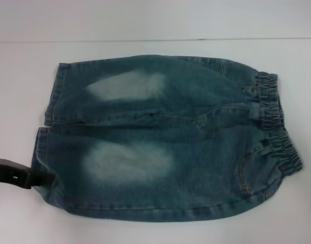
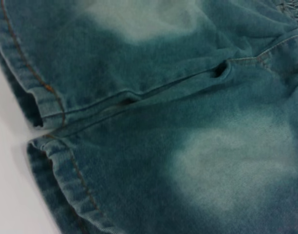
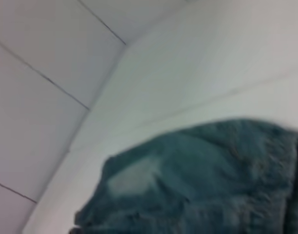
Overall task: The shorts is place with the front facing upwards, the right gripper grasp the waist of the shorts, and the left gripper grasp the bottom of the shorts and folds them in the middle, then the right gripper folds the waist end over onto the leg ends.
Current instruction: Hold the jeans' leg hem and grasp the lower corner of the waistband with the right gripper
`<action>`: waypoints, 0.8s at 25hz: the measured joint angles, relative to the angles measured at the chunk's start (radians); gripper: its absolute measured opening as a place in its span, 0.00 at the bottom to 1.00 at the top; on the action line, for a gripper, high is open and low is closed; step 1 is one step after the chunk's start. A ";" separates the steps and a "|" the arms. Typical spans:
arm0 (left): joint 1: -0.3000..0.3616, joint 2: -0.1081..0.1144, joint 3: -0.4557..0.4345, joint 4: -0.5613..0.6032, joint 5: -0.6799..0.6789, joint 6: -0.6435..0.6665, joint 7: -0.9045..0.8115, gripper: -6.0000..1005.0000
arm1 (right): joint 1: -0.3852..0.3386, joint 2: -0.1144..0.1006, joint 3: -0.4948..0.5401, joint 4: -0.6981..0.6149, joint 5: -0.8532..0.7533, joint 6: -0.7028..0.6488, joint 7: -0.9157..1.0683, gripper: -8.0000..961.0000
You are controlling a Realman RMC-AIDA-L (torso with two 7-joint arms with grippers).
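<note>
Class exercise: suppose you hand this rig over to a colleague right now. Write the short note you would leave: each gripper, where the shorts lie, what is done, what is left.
Left gripper: at the near leg hem of the bottom of the shorts, touching the fabric; grip unclear.
Right gripper: not in the head view; its wrist camera looks across the table, with the denim low in view.
Shorts: spread flat on the white table, the waist of the shorts toward the robot's right, hems toward its left.
Done: nothing folded yet.
Left: grasp waist and hem, fold along the middle, then fold the waist end onto the leg ends.
</note>
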 joint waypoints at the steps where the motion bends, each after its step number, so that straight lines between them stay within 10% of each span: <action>1: -0.001 0.000 0.001 0.000 0.000 0.000 0.000 0.06 | 0.013 -0.003 -0.003 -0.004 -0.035 0.000 0.020 0.98; 20: -0.025 0.005 -0.005 0.003 -0.003 0.000 0.002 0.06 | 0.113 0.007 -0.038 0.004 -0.233 0.004 0.106 0.88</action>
